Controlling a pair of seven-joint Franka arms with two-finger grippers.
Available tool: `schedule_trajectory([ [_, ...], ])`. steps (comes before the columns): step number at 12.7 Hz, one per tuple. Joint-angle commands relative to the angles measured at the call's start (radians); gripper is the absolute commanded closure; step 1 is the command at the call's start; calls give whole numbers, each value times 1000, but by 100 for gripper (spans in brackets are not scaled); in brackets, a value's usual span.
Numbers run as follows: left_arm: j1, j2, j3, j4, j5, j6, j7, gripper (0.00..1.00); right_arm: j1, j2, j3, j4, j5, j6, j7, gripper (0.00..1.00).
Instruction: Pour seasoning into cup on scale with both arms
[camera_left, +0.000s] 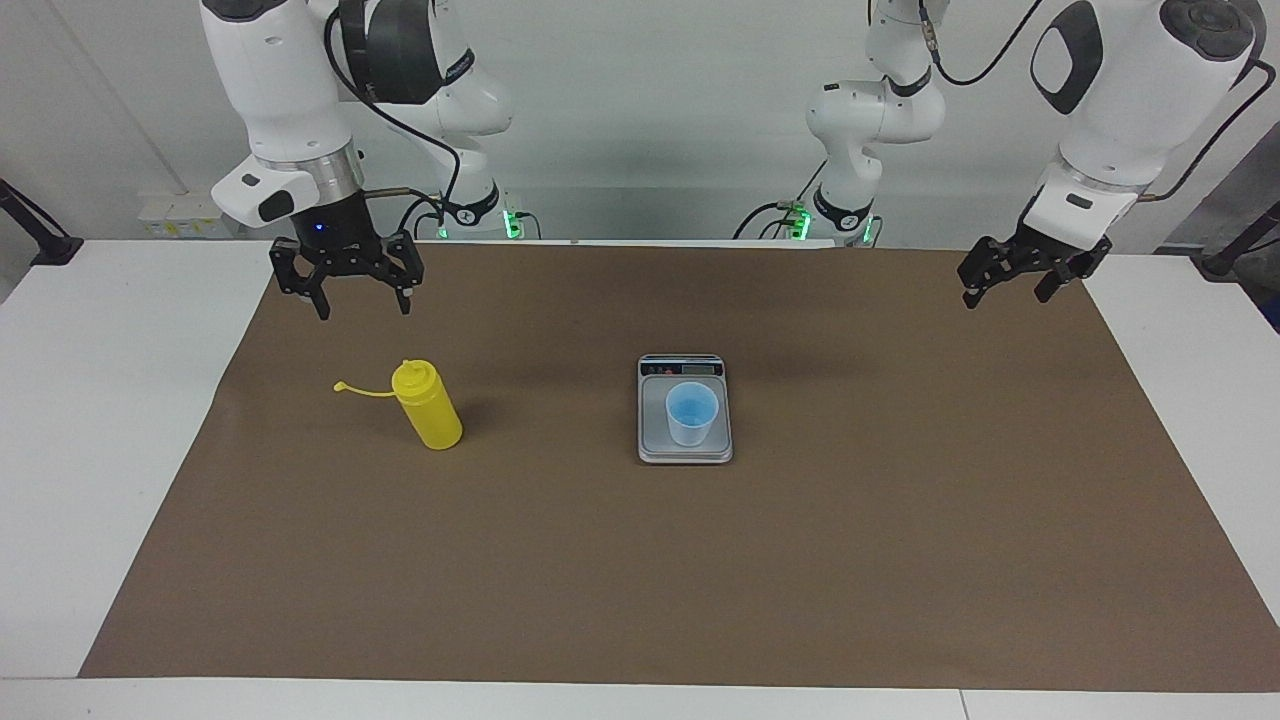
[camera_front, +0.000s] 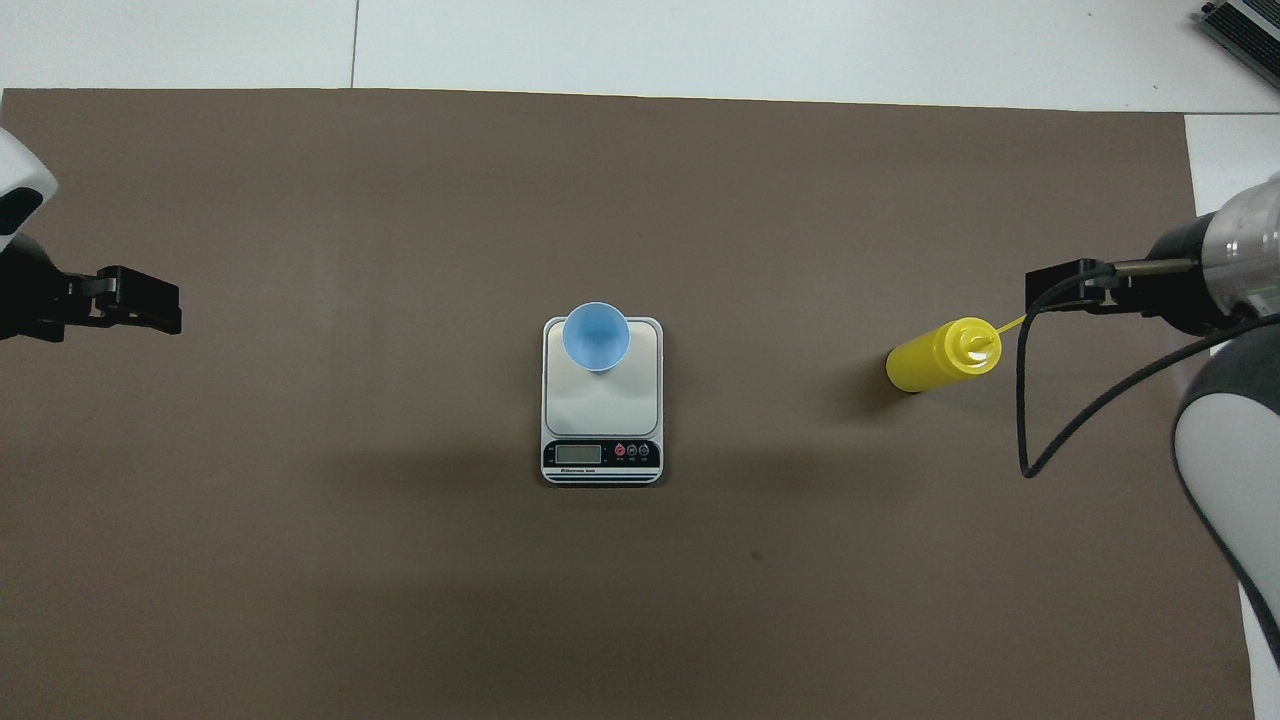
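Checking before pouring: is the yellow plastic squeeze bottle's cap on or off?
Off. The yellow plastic squeeze bottle stands upright with its small cap hanging aside on its tether.

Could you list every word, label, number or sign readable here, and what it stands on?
None can be read.
Scale: display blank or too faint to read; its button symbols and the line of print under them are too small.
Right claw: white marking on its black body, too small.
Yellow bottle and cup: no text visible.

The cup (camera_left: 692, 413) stands on the scale (camera_left: 651, 445) mid-table, the seasoning (camera_left: 427, 405) toward the right arm's end.
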Motion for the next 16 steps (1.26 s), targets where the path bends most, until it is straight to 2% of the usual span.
schedule_trajectory([
  [1, -2, -29, 6, -35, -6, 15, 2, 0, -4, 83, 3, 150, -27, -138, 52, 0],
  [3, -2, -29, 6, -35, -6, 15, 2, 0, -7, 87, 3, 159, -14, -153, 53, 0],
  [6, -4, -29, 5, -35, -6, 15, 5, 0, -12, 64, 0, 115, -12, -147, 56, 0],
  [8, -2, -29, 8, -35, -6, 15, 3, 0, -12, 19, 1, 36, -12, -156, 56, 0],
  [10, -2, -29, 8, -35, -6, 14, 3, 0, -14, -16, 0, -43, -15, -112, 78, 0],
  [16, -4, -28, 8, -35, -6, 24, 3, 0, -44, -15, 0, -51, -6, -58, 72, 0],
])
